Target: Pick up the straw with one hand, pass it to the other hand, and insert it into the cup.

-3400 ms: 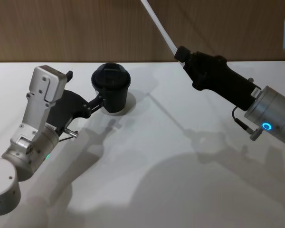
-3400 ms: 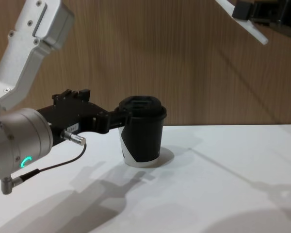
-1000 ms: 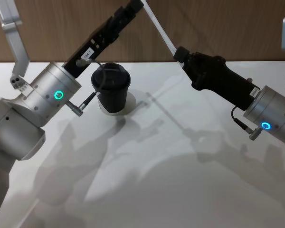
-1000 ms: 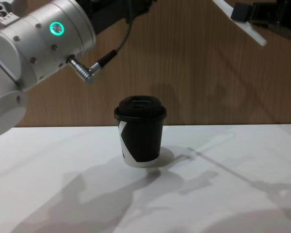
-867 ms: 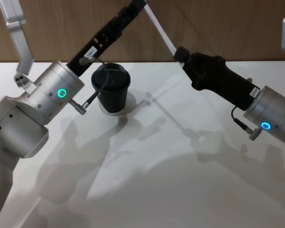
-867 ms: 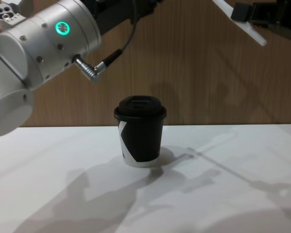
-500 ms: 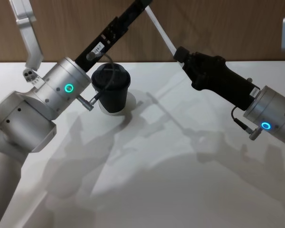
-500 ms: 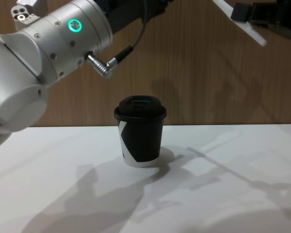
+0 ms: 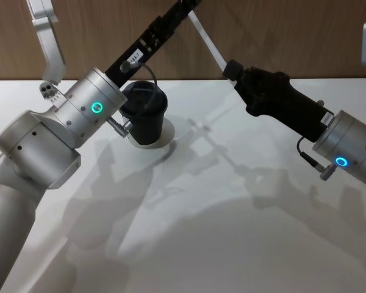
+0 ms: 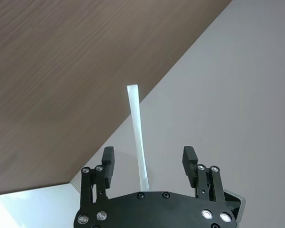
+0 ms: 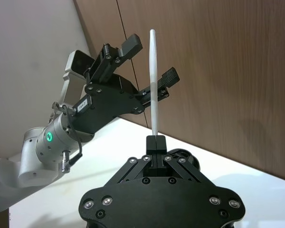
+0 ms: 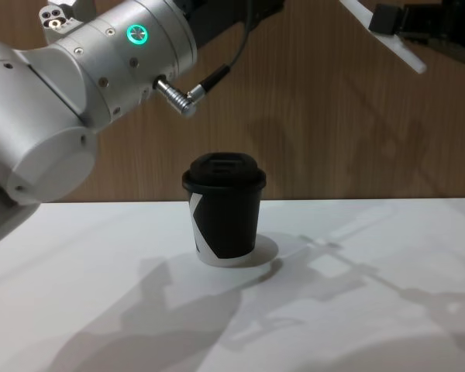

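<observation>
step: handover, judging by the layout; straw (image 9: 208,41) lifted off the worktop (image 9: 244,238), not yet passed on.
right tool (image 9: 231,71): clamped shut on the straw's lower end, holding it slanted up and toward the robot's left, high above the worktop.
left tool (image 10: 148,157): wide open, one finger on each side of the straw's upper half, no contact visible on either side, nothing gripped.
cup (image 12: 225,219): upright on the worktop, lid (image 12: 223,167) on, below the left arm (image 12: 77,101), well apart from the straw.
next move: probably closing the left tool squarely on the straw, then loosening the right tool only once that grip is firm; after that, tipping the straw upright and lowering it to the lid's opening, itself too small to make out.
risk: thin, light straw, likely to swing or slip if pinched off-centre or let go too soon.
edges: wooden wall (image 12: 333,139) behind everything; gap between it and the straw's tip, cannot tell. cup near the worktop's back edge.
open room: broad bare worktop in front of and to the right of the cup, plenty of space for the right arm (image 9: 348,152) to back away; tighter above the cup, under the left arm's wrist and cable (image 12: 217,77).
</observation>
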